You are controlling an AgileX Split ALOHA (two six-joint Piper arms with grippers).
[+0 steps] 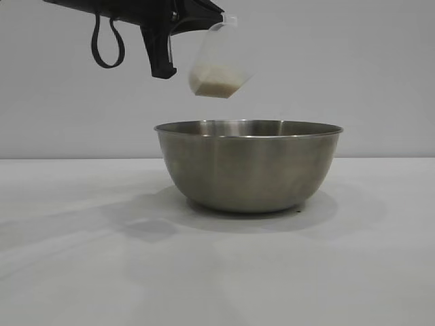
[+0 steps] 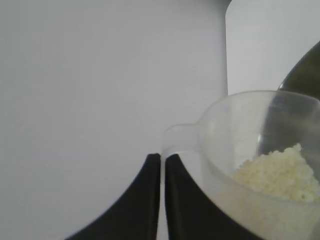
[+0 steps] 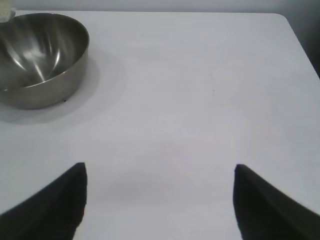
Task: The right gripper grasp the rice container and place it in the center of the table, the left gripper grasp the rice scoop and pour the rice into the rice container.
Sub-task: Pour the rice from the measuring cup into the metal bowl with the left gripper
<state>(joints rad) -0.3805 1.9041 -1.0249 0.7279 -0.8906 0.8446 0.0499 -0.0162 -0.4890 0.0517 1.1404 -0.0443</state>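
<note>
Rice container [image 1: 248, 166] parked dead centre in the exterior view, upright on the white table [image 1: 81, 272]; big brushed steel bowl, thin rolled rim, soft shadow spilling toward 9 o'clock; up around 11 o'clock from the bowl, the rice scoop [image 1: 219, 64] hanging in the air, tilted, well clear of the rim; little heap of white rice [image 1: 216, 83] settled in its lowest corner; left gripper [image 1: 178, 17] reaching in from the upper left, fingers pinched tight on the scoop's handle end; black cable [image 1: 107, 47] looping down below the arm.

From the left wrist view, same story up close; two black fingers [image 2: 145, 200] pressed together with barely a sliver between them, clamped on the scoop's loop handle [image 2: 179, 140]; translucent cup at about 4 o'clock of that picture, grains piled against its lower wall; dark curve of something at 3 o'clock, can't tell what.

From the right wrist view, right gripper [image 3: 160, 200] hovering over bare tabletop, fingers spread wide, nothing between them; bowl sitting off at 10 o'clock, well apart from that claw, inside shiny, no grains visible in the part showing.
</note>
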